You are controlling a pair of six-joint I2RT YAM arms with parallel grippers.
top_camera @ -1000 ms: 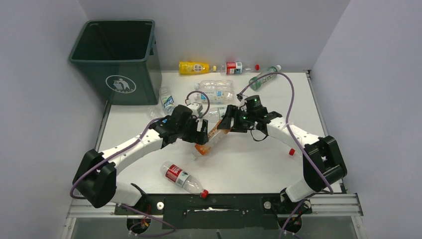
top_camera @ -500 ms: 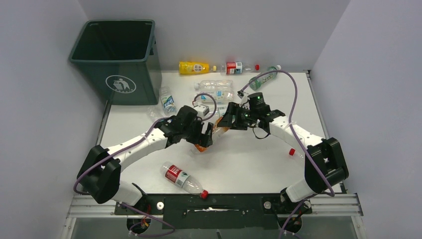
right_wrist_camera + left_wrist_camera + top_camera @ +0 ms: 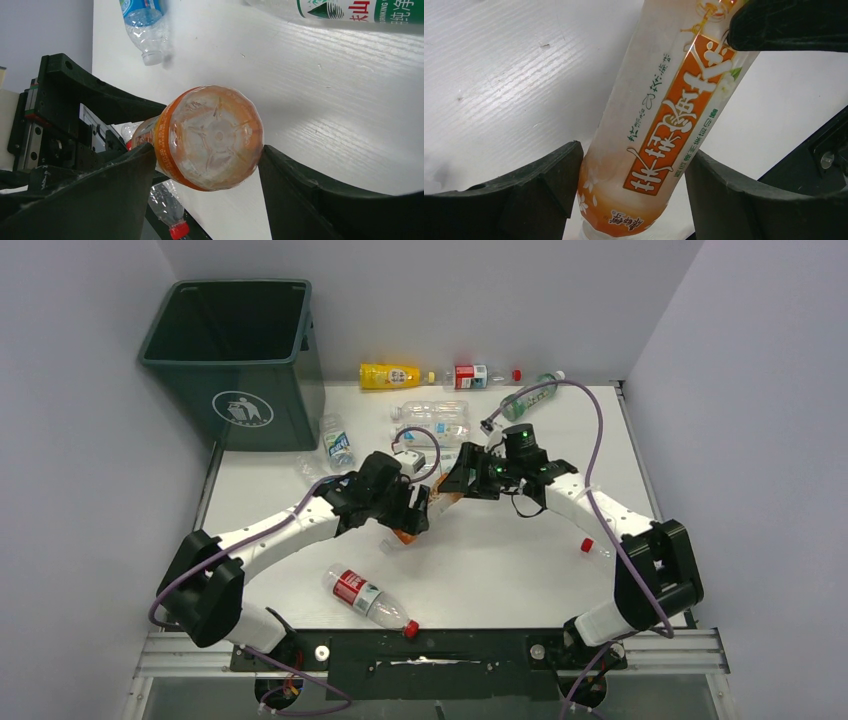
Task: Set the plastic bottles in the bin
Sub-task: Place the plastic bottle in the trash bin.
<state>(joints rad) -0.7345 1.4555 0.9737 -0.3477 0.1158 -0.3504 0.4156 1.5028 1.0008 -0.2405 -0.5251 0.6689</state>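
An orange-labelled plastic bottle [image 3: 408, 531] hangs tilted between both arms at the table's middle. My left gripper [image 3: 414, 517] is shut on its body towards the neck, and both pads press its sides in the left wrist view. At the other end, my right gripper [image 3: 457, 485] is shut around the bottle's base [image 3: 212, 137], touching both sides. The dark green bin [image 3: 240, 350] stands at the far left, apart from both grippers. Other plastic bottles lie about: a yellow one [image 3: 390, 375], a red-labelled one [image 3: 470, 375], a green one [image 3: 530, 395].
Two clear bottles [image 3: 433, 420] lie just beyond the grippers. A blue-labelled bottle [image 3: 337, 443] rests by the bin. A red-labelled bottle [image 3: 365, 597] lies near the front edge. A clear bottle with a red cap [image 3: 586, 545] lies by the right arm. Purple cables loop over both wrists.
My left gripper has narrowed from wide open onto the orange bottle. It shifted slightly to the right, and my right gripper rose slightly, carrying the bottle with it.
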